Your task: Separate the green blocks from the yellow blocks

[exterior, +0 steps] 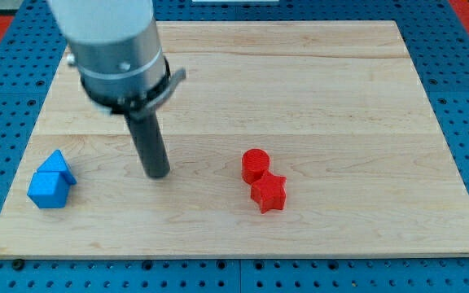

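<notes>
Tip [159,173] mid-board between blue blocks [51,182] and red blocks [264,182].

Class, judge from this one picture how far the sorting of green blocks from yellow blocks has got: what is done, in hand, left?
Done: nothing can be confirmed; no green or yellow block shows on the wooden board. In hand: my tip rests on bare wood, touching nothing, between the two blue blocks at the view's left and the red cylinder and red star, which touch. Left: cannot be judged.
</notes>
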Robot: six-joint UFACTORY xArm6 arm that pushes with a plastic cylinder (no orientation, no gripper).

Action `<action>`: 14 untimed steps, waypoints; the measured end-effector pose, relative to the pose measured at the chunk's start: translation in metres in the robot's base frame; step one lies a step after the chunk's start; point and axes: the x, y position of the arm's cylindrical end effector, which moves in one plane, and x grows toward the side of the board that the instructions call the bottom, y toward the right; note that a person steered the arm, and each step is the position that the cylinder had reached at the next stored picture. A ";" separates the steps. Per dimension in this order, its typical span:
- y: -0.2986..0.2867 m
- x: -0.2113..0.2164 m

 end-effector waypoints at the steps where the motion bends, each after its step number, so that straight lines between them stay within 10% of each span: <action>1: -0.037 -0.058; 3: -0.198 -0.154; 7: -0.198 -0.299; 14: -0.155 -0.275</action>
